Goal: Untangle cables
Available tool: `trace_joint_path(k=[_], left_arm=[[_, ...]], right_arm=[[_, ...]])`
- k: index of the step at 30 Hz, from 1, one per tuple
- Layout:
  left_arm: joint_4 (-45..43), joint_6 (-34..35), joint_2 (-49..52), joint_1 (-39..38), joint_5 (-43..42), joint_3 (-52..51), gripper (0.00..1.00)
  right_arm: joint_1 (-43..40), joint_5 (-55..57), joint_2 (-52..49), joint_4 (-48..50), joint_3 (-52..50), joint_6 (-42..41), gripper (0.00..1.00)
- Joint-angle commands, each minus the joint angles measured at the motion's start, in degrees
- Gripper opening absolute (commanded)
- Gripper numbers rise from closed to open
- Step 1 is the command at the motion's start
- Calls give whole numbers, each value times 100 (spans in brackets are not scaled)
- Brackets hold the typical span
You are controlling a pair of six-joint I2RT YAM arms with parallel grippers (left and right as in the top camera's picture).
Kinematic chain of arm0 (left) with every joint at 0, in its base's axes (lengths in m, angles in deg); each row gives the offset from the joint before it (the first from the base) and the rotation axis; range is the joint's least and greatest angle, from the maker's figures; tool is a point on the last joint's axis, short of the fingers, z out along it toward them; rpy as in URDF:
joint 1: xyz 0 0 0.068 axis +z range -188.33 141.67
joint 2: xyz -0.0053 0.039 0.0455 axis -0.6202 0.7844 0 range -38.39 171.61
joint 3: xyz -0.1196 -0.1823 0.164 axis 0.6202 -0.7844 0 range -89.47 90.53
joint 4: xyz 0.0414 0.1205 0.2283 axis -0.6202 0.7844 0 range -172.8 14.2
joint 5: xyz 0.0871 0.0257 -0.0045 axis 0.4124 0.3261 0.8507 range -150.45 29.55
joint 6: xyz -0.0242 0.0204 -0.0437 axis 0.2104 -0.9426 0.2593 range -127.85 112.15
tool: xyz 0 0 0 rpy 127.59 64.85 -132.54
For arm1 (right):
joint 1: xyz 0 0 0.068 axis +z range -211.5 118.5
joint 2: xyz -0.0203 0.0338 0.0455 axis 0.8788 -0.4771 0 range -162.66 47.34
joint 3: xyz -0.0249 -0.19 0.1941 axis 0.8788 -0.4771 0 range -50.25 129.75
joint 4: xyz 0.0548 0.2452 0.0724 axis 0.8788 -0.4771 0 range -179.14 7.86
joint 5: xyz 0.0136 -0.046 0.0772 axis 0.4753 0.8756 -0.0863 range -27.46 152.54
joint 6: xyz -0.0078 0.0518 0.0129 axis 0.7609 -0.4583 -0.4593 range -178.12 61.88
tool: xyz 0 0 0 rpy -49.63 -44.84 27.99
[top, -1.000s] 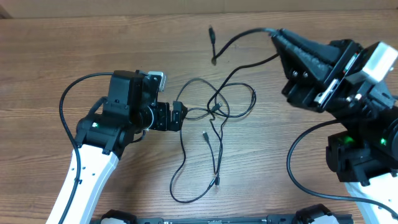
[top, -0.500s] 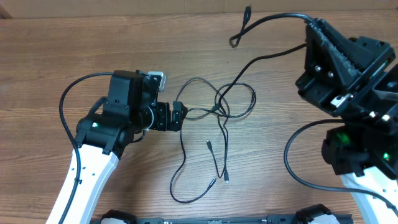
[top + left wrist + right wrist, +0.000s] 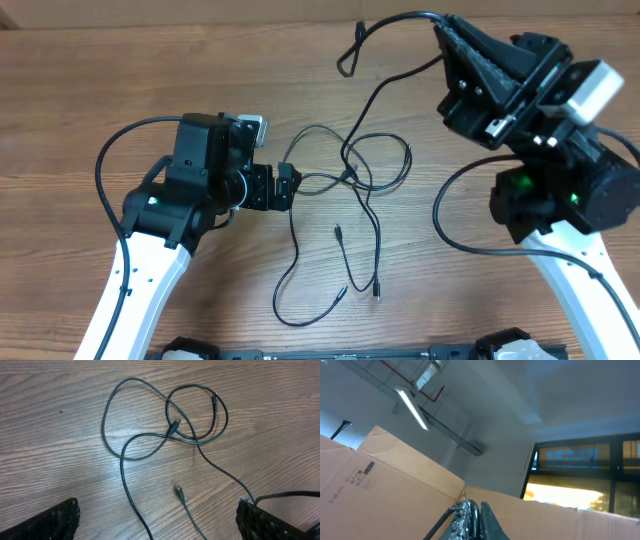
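Several thin black cables [image 3: 350, 170] lie loosely crossed on the wooden table, with loops overlapping at mid-table; the crossing also shows in the left wrist view [image 3: 175, 427]. Loose plug ends lie at the front [image 3: 376, 294] and nearer the middle [image 3: 338, 231]. My left gripper [image 3: 289, 187] is open and well above the table at the tangle's left edge; its fingers [image 3: 157, 505] hold no strand. My right gripper [image 3: 441, 24] is raised at the back right, pointing upward, and shut on one cable [image 3: 440, 522]. That cable hangs down to the tangle, and its free end [image 3: 347, 60] dangles left.
The table's far edge [image 3: 200, 27] runs along the top of the overhead view. A thick black arm cable [image 3: 120, 150] loops left of the left arm, another [image 3: 450, 230] beside the right arm. Cardboard [image 3: 380, 485] fills the lower part of the right wrist view.
My right gripper swung right, then back left with the held cable, and its dangling end followed. A front plug end slid further down and right on the table. The left arm stayed still.
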Motion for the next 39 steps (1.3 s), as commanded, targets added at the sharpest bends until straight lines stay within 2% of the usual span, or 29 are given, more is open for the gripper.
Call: trace_joint_path(k=[1,7,15,20,32,39], left_arm=[[-7,76,-24,26,-44,94,99],[-7,76,-24,26,-44,94,99],[-7,76,-24,26,-44,94,99],[-7,74,-24,26,-44,94,100],[-7,76,-24,26,-44,94,100],[-7,76,-24,26,-44,94,100]], right_arm=[[-11,-4,-186,15,125,24,4],[-11,24,-592,302,125,24,4],[22,175,-876,1674,127,-289,4],[39,269,-876,2100,155,-396,4],[37,372,-874,2055,315,-529,4],[37,372,-874,966,313,-520,4]])
